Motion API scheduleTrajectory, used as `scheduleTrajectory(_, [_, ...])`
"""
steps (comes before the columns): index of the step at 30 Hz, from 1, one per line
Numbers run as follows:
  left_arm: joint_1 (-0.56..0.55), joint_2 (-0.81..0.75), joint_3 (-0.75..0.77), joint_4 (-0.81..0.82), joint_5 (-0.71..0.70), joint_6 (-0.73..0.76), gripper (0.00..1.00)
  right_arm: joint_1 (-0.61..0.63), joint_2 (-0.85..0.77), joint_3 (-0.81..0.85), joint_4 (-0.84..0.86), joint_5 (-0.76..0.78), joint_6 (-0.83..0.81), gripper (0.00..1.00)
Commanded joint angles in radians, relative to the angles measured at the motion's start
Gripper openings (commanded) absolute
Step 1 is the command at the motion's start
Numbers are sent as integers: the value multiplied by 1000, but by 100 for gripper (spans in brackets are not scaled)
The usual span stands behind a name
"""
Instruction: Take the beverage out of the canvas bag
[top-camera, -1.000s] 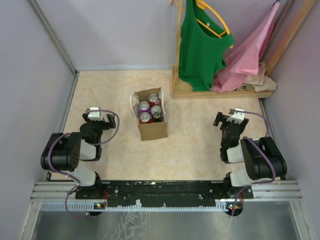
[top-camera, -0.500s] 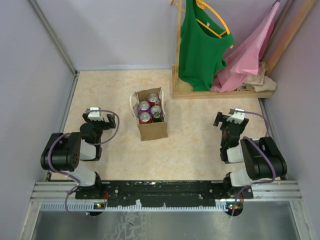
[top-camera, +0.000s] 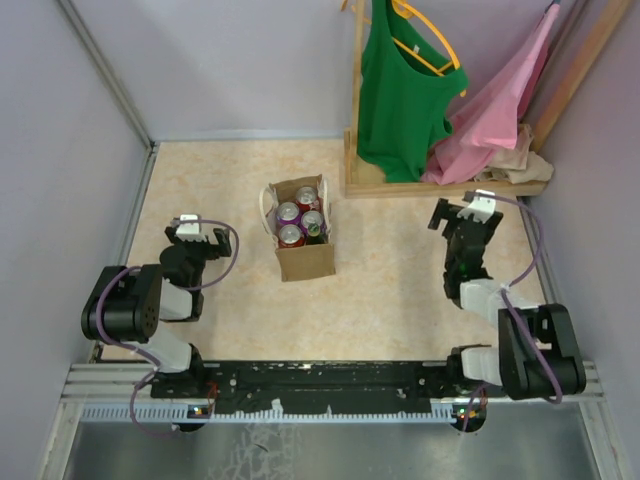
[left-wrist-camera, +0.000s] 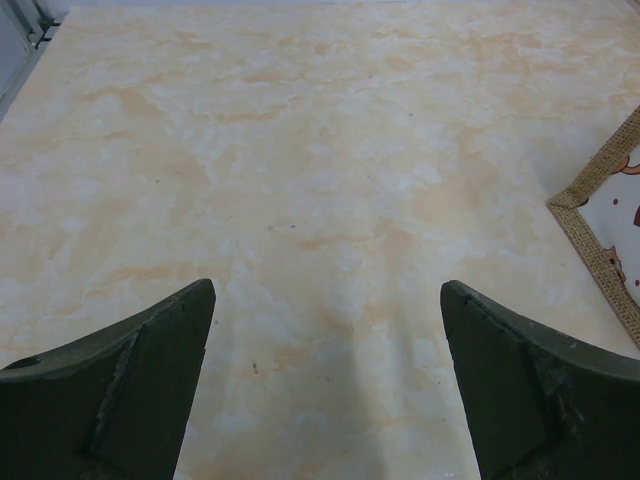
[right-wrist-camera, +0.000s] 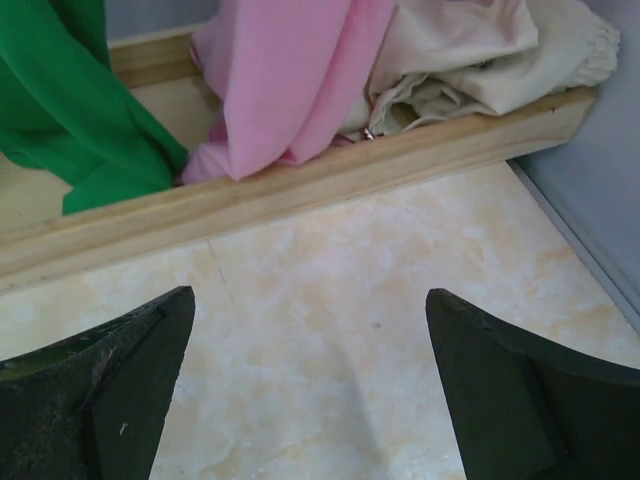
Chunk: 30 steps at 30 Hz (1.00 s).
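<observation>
Marbled desk (top-camera: 390, 290) in front of you carries the canvas bag (top-camera: 306, 261) at its middle, beverage cans (top-camera: 299, 222) upright inside. Your left tool (left-wrist-camera: 325, 300) and right tool (right-wrist-camera: 310, 300) both gape wide, empty, well apart from it.

Canvas bag (top-camera: 305, 260): stood upright at the middle of the table (top-camera: 400, 290), with four beverage cans (top-camera: 290, 234) packed upright inside it in two rows. Clothes rack (top-camera: 440, 187): set at the far right of the table, behind and to the right of the bag and apart from it, with a sleeveless top (top-camera: 400, 90) hung at its left, another garment (top-camera: 500, 110) draped to the right of that, and a crumpled cloth (top-camera: 515, 160) laid on its base. Left gripper (top-camera: 197, 236): placed left of the bag, well apart from it; right gripper (top-camera: 462, 215): placed right of the bag, just before the rack's base.
</observation>
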Motion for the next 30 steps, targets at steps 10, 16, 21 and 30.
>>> scheduleTrajectory(10, [2, 7, 10, 8, 15, 6, 100, 282, -87, 499, -672, 103, 3, 99])
scheduleTrajectory(16, [1, 7, 10, 9, 14, 5, 100, 465, -88, 659, -782, 54, 27, 96])
scheduleTrajectory(21, [0, 7, 10, 9, 14, 5, 100, 577, -86, 752, -826, -30, 35, 87])
scheduleTrajectory(30, [1, 7, 11, 8, 14, 5, 100, 781, 26, 858, -852, -79, -49, 37])
